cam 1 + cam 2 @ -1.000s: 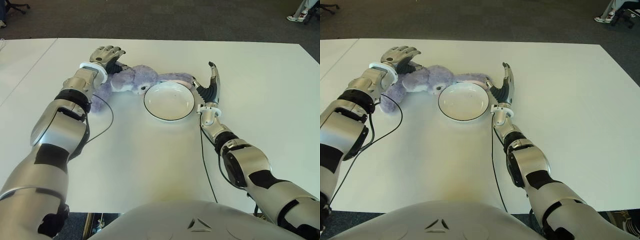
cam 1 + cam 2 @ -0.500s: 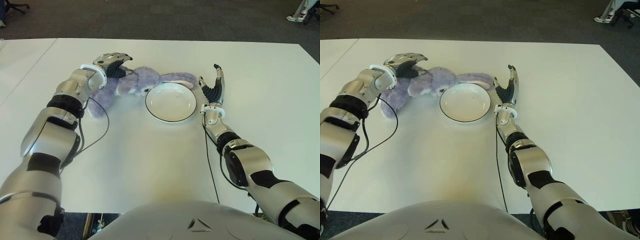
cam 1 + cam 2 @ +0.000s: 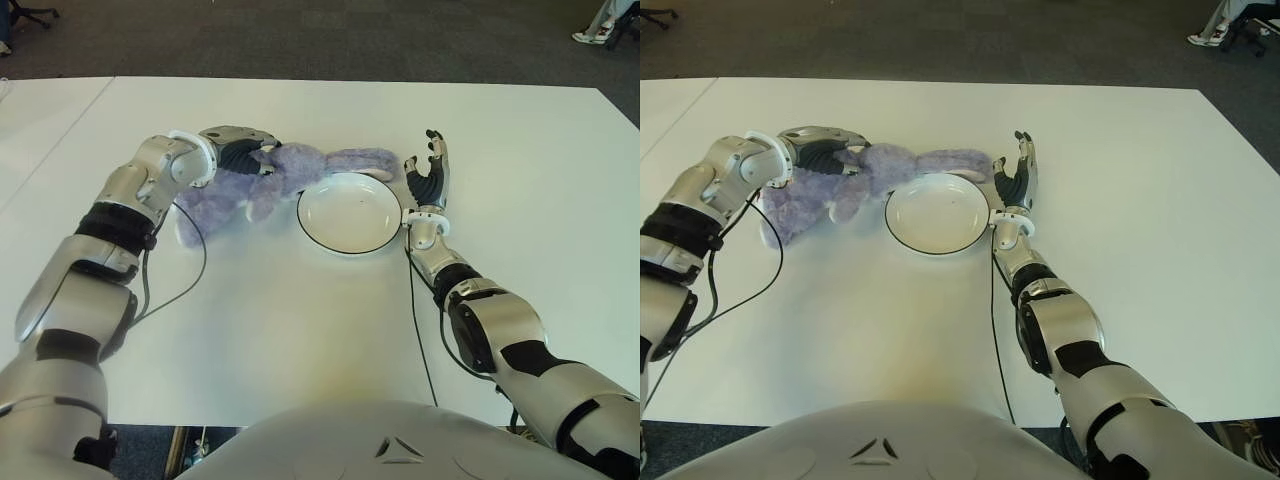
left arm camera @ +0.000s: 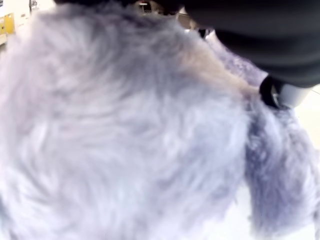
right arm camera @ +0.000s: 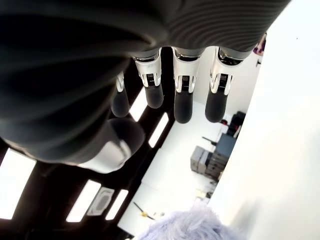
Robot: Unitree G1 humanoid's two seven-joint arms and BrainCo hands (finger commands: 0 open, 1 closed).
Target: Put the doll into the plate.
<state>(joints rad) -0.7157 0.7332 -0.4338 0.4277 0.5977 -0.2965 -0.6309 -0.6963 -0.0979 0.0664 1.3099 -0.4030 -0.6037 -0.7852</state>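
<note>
Purple plush fills the left wrist view as the robot's left hand presses onto the doll, its fingers curled over the toy's upper body in what looks like a grasp. The doll lies on the white table just left of the plate, touching or overlapping the plate's far-left rim; none of it is inside the dish yet.

The toy's long axis runs roughly left to right across the table. Its bulky end sits to the left and nearer the robot, while a long soft part, an ear or a limb, stretches right along the far rim of the plate toward the right hand. That hand stands upright just right of the plate, fingers partly curled inward, holding nothing.

The main risk, judged from this layout, is the doll's spread: it is wider than the plate, so a lift by the upper body alone could leave the heavy end or the trailing part draped over the rim. A soft, fuzzy surface may also slip from a shallow grip. Dragging rather than lifting could push the plate toward the right hand or tip its edge.
</note>
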